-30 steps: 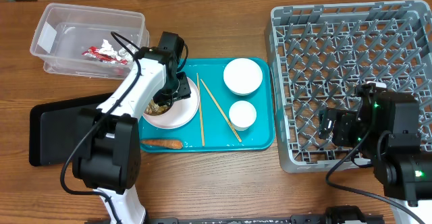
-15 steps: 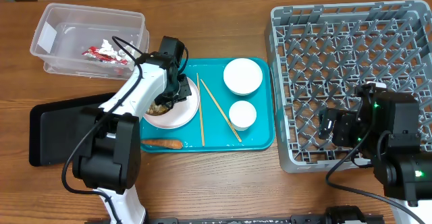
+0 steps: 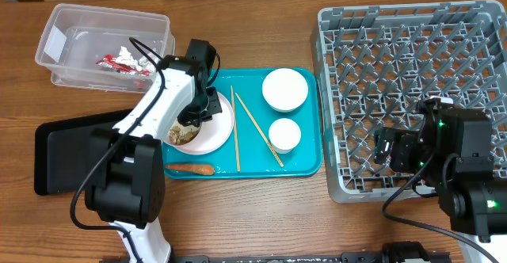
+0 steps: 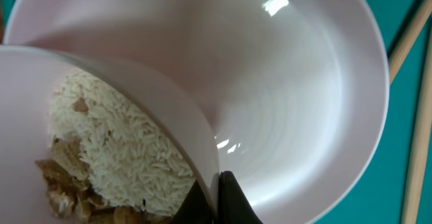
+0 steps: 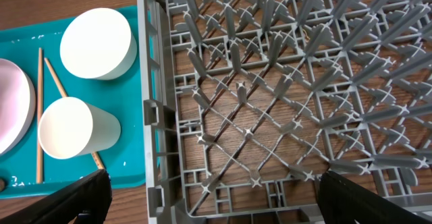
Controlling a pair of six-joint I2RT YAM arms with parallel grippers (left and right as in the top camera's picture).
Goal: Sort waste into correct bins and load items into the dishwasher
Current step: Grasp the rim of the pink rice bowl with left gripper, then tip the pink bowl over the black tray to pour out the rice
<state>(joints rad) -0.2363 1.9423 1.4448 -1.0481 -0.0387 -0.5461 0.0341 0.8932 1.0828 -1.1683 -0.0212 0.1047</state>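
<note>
The small bowl (image 4: 30, 102) is what's in play here: it's tipped up on the plate (image 4: 297, 102), with white rice (image 4: 121, 150) and some brownish food scraps (image 4: 64, 183) sitting inside it. The left end effector (image 4: 217, 204) is pinched tight on the bowl's rim, right at the bottom edge of the left wrist view. From overhead, the plate sits at the left end of the teal tray (image 3: 305, 164), next to the chopsticks (image 3: 257, 128). The wider white bowl (image 3: 284, 89) and the cup (image 3: 284, 134) are further right on the same tray. The carrot piece (image 3: 190, 168) lies on the tray's near edge, just below the plate. The clear tub (image 3: 59, 25) at the back left has the snack wrapper (image 3: 111, 62) and the crumpled foil (image 3: 128, 55) in it. The black tray (image 3: 63, 148) sits on the tabletop (image 3: 261, 25) left of the teal one. Over on the right, the right end effector (image 5: 214, 180) is spread wide with nothing in it, hanging over the near left part of the dish rack (image 3: 412, 57).
</note>
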